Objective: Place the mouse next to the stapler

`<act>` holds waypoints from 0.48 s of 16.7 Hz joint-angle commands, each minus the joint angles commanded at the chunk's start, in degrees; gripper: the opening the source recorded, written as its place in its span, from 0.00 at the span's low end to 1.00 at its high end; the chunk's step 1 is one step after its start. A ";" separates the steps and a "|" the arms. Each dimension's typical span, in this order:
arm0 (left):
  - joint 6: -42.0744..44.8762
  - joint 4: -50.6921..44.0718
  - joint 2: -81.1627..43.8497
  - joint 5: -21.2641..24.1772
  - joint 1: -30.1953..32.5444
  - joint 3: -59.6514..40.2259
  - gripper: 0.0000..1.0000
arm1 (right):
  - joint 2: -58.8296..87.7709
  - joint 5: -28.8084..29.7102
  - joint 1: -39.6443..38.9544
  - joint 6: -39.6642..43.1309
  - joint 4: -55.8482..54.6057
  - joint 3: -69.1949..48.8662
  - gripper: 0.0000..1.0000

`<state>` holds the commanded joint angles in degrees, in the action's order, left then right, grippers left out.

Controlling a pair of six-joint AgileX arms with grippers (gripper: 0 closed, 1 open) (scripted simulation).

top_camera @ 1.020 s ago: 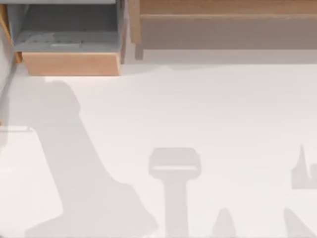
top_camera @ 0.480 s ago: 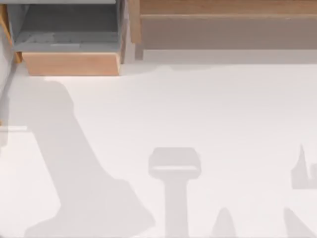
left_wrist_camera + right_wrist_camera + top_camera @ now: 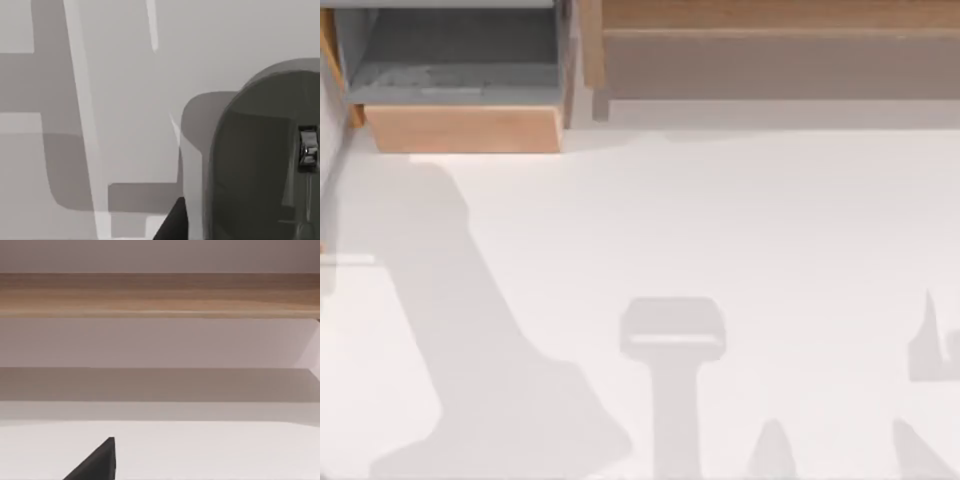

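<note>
A dark grey mouse (image 3: pixel 260 165) with a shiny scroll wheel lies on the white table (image 3: pixel 125 100) in the left wrist view. A black tip of my left gripper (image 3: pixel 172 225) shows just beside the mouse's edge, apart from it. In the right wrist view, a black tip of my right gripper (image 3: pixel 97 462) hangs over the white table, facing a wooden shelf (image 3: pixel 160 292). The stapler is out of view.
In the top view an open drawer (image 3: pixel 465 128) with a wooden front and grey inside juts out at the back left. A long wooden shelf unit (image 3: pixel 770 15) runs along the back right. Arm shadows fall across the white table (image 3: pixel 720 220).
The large arm shadow on the left of the table has drifted slightly to the left. Nothing else has visibly changed.
</note>
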<state>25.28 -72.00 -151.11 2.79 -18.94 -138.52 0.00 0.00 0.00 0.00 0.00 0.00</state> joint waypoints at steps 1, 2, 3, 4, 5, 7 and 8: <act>0.00 0.00 0.00 0.00 0.00 0.00 0.32 | 0.00 0.00 0.00 0.00 0.00 0.00 1.00; 0.00 0.00 0.00 0.00 0.00 0.00 0.25 | 0.00 0.00 0.00 0.00 0.00 0.00 1.00; 0.00 0.00 0.00 0.00 0.00 0.00 0.17 | 0.00 0.00 0.00 0.00 0.00 0.00 1.00; 0.00 0.00 0.00 0.00 0.00 0.00 0.10 | 0.00 0.00 0.00 0.00 0.00 0.00 1.00; 0.00 0.00 0.00 0.00 0.00 0.00 0.02 | 0.00 0.00 0.00 0.00 0.00 0.00 1.00; 0.00 0.00 0.00 0.00 0.00 0.00 0.00 | 0.00 0.00 0.00 0.00 0.00 0.00 1.00; 0.00 0.00 0.00 0.00 0.00 0.00 0.00 | 0.00 0.00 0.00 0.00 0.00 0.00 1.00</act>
<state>25.28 -72.00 -151.11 2.79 -18.94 -138.52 0.00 0.00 0.00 0.00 0.00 0.00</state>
